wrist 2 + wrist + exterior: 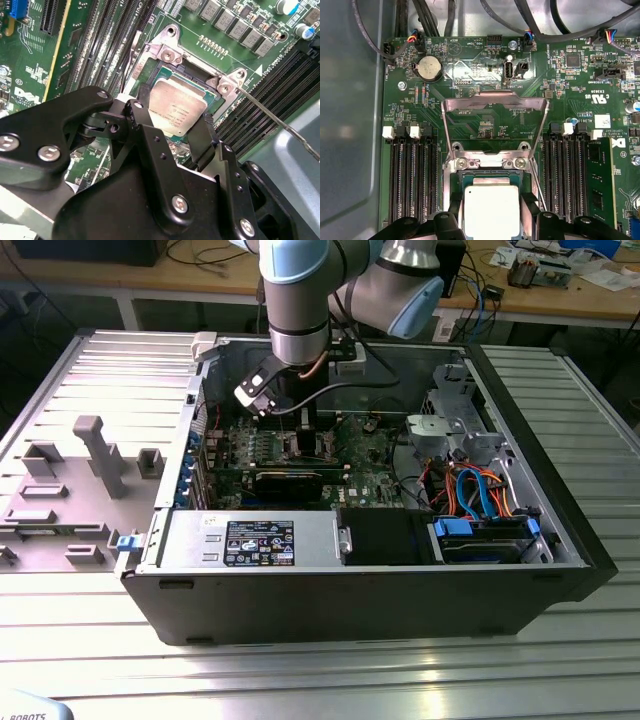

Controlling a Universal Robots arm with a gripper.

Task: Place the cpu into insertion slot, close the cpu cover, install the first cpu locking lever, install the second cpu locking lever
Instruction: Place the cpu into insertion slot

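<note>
Arm: I see the UR arm reaching down from above into the open PC case. The gripper is low over the mobo, approx mid-case.
Jaws: narrowed to chip width. Two black fingers pinch opposite edges of the cpu.
CPU: 1, silver lid up, lying flat inside the metal rim of the insertion slot.
Cover: 1 cpu cover, standing open off the slot's hinge side, chip uncovered.
Levers: I count 2 thin steel rods. One locking lever is on one side of the slot and the second lever on the other. Neither is hooked down.
Room: tight. 2 banks of black memory slots flank the slot, just beside the fingers. The graphics card sits just near-side of the gripper, w/ the case's far wall behind the arm.
Case contents: mobo, 1 graphics card and 1 silver PSU along the near wall. A drive cage is at the exterior view's right, w/ orange + blue cables on its far side.
Board extras: 1 coin cell, on the cover's side away from the slot.
Outside: the case lies on a slatted metal table. A grey fixture tray is at the exterior view's left.
</note>
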